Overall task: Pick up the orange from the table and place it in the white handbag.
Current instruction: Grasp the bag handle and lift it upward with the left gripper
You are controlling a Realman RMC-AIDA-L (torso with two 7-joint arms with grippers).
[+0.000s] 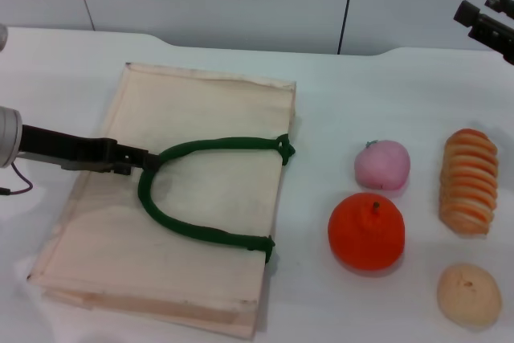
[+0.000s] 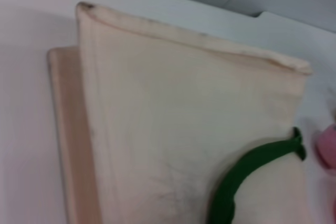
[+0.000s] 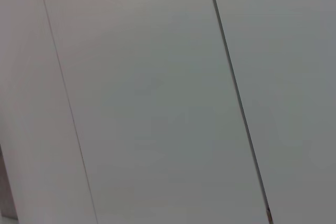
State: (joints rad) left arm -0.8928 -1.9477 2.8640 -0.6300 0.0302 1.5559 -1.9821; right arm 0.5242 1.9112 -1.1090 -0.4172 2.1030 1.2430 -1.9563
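The orange [image 1: 366, 231] is bright, round and has a small stem; it sits on the white table [image 1: 321, 102] right of the bag. The white handbag [image 1: 185, 198] lies flat on the table, cream fabric with dark green loop handles [image 1: 201, 150]. My left gripper [image 1: 132, 157] reaches in from the left, low over the bag, and is shut on the far-left bend of the green handle. The left wrist view shows the bag's cream fabric [image 2: 173, 119] and part of the green handle [image 2: 247, 171]. My right gripper [image 1: 484, 7] is open and empty, raised at the far right, well away from the orange.
A pale pink round fruit [image 1: 382, 164] lies just behind the orange. A ridged orange-and-cream loaf [image 1: 467, 181] lies to the right. A tan bun-like round [image 1: 469, 294] sits at the front right. A grey wall [image 3: 157, 98] stands behind the table.
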